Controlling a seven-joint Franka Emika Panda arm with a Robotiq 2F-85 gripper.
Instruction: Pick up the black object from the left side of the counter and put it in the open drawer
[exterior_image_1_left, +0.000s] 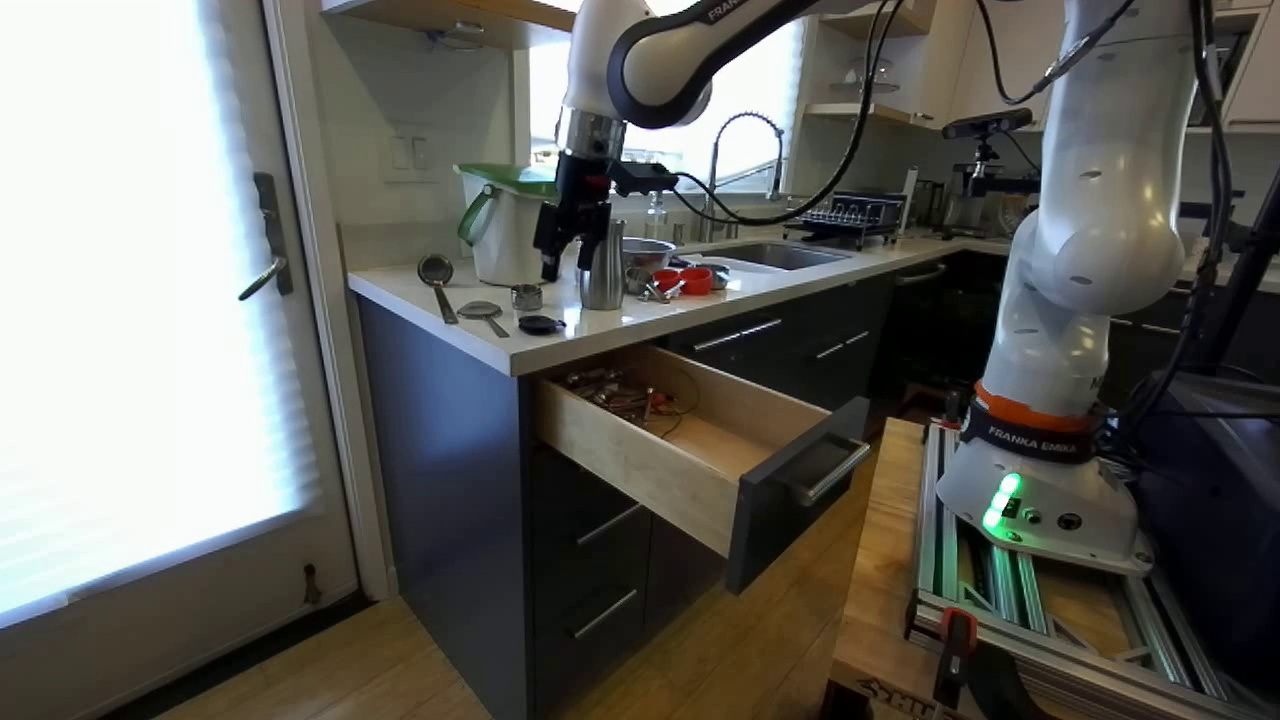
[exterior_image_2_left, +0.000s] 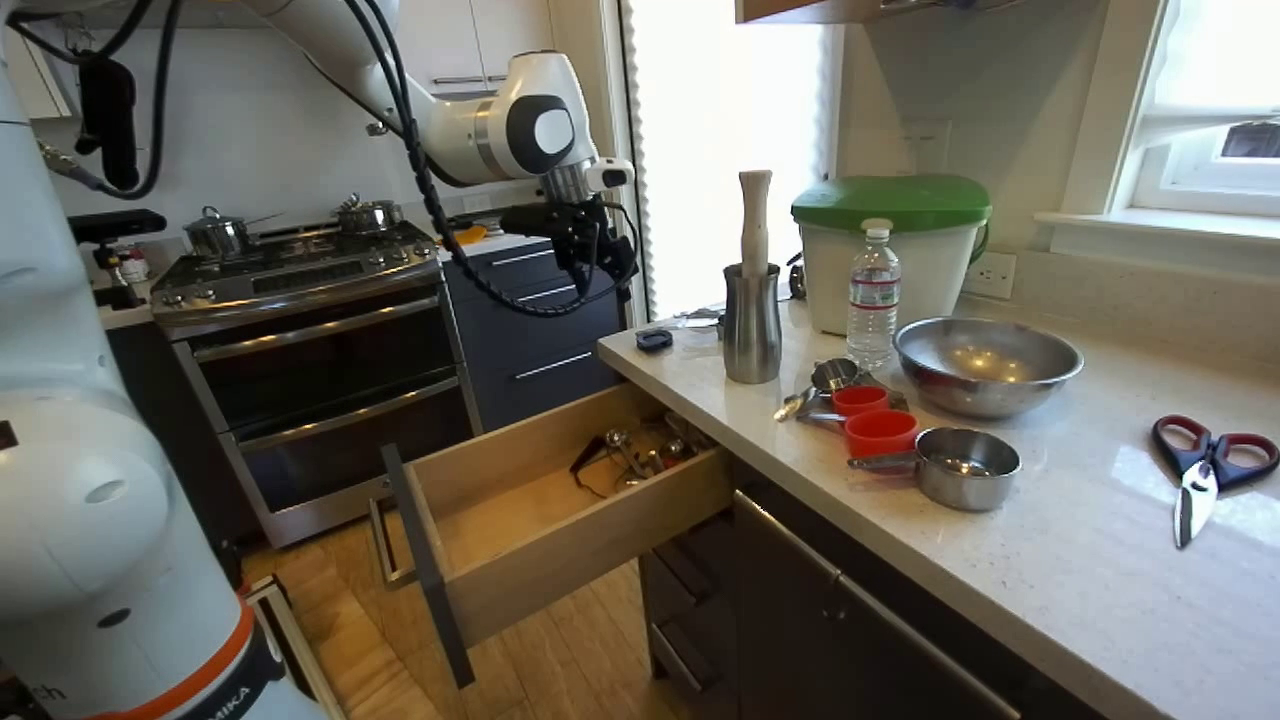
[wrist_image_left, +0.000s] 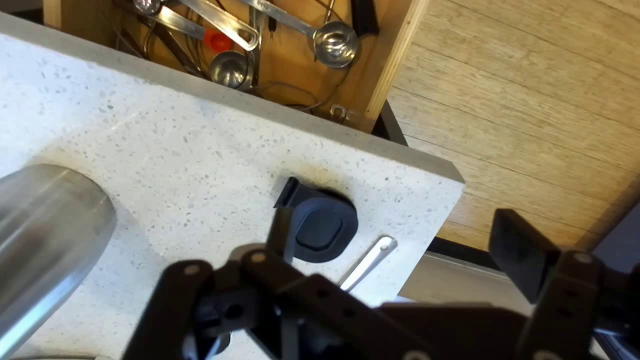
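Observation:
The black object (wrist_image_left: 325, 227) is a small, flat, rounded piece with a tab. It lies on the white counter (wrist_image_left: 200, 140) near the corner and also shows in both exterior views (exterior_image_1_left: 540, 325) (exterior_image_2_left: 654, 341). My gripper (wrist_image_left: 400, 237) is open and empty above the counter's end. In the wrist view one finger overlaps the object's edge and the other finger is over the floor beyond the counter. The gripper also shows in both exterior views (exterior_image_1_left: 567, 266) (exterior_image_2_left: 604, 284), above the counter height. The drawer (exterior_image_1_left: 640, 470) stands pulled out below the counter, with several metal utensils inside (exterior_image_2_left: 630, 460).
A steel cup (exterior_image_1_left: 602, 270) stands beside the gripper, holding a wooden stick (exterior_image_2_left: 756, 220). A strainer (exterior_image_1_left: 482, 311) and a ladle (exterior_image_1_left: 437, 275) lie near the object. Red measuring cups (exterior_image_2_left: 880, 432), a bottle (exterior_image_2_left: 873, 310), a bowl (exterior_image_2_left: 985, 368) and a green-lidded bin (exterior_image_1_left: 508, 235) are farther along.

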